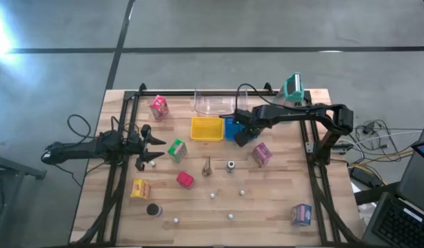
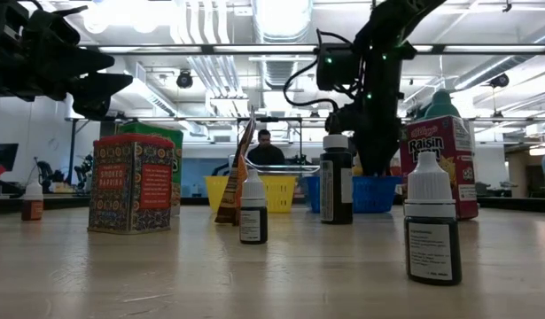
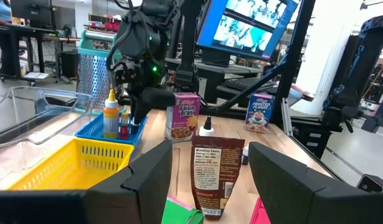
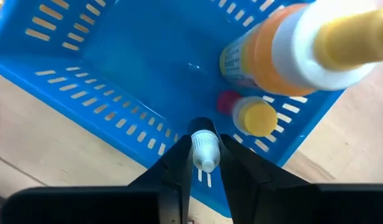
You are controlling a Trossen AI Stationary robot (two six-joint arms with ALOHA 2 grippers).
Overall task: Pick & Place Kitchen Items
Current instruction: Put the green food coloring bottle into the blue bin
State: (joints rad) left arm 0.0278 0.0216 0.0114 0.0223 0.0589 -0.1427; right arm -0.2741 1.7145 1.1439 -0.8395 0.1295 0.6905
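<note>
Over blue slotted plastic basket [image 4: 116,68]: right pincer [image 4: 202,163] clamped on small white-capped bottle [image 4: 203,150], poised for drop-in; left pincer [image 3: 207,180] apart, waiting above bench [image 1: 267,207].

Two upright bottles [image 4: 284,56] crowd one end of the blue basket [image 4: 85,81], its other end bare; cartons and small dropper bottles [image 2: 432,230] dot the table [image 1: 267,207] between open lanes.
</note>
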